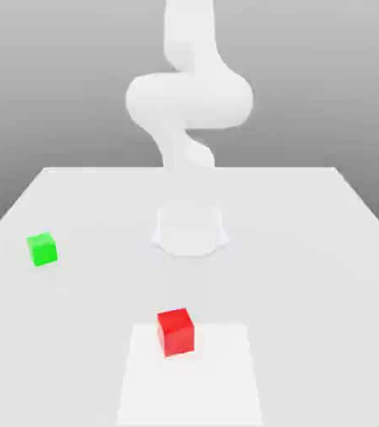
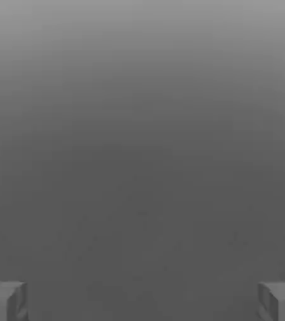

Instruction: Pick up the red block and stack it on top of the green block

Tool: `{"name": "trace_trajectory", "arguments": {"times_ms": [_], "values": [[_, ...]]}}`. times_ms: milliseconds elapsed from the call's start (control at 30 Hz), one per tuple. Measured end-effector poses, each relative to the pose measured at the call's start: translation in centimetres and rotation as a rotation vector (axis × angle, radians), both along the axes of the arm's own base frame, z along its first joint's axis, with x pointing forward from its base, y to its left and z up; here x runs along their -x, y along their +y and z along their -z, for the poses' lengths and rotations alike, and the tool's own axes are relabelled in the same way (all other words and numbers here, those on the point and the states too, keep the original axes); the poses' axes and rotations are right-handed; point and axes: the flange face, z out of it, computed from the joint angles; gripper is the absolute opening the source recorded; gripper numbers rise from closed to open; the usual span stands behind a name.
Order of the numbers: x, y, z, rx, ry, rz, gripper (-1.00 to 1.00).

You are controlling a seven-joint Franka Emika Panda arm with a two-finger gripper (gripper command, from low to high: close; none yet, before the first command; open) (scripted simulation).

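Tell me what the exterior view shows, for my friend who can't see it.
A small matte red cube sits near the front of a white table, on a paler square patch. A slightly smaller matte green cube sits apart, toward the exterior view's left. A white robot arm rises behind them.

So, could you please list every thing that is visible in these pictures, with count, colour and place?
red block: one, bright red, on the lighter square patch near the table's front edge.
green block: one, bright green, on the table toward the exterior view's left, apart from the red block.
table: one, white, under both blocks.
arm: one, white, rising from its base at the table's middle.
gripper: one, grey fingers, open, holding nothing.
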Motion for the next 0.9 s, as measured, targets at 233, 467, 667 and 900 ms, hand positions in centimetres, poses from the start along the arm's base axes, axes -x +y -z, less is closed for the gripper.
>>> {"name": "trace_trajectory", "arguments": {"times_ms": [233, 467, 667, 900], "values": [[-5.0, -1.1, 17.4, 0.047, 0.259, -0.090, 0.00], [-2.5, -1.5, 35.1, 0.090, 0.533, -0.200, 0.00], [2.2, -1.8, 47.1, 0.114, 0.709, -0.278, 0.00], [2.6, -1.8, 51.5, 0.113, 0.715, -0.280, -1.00]]}}
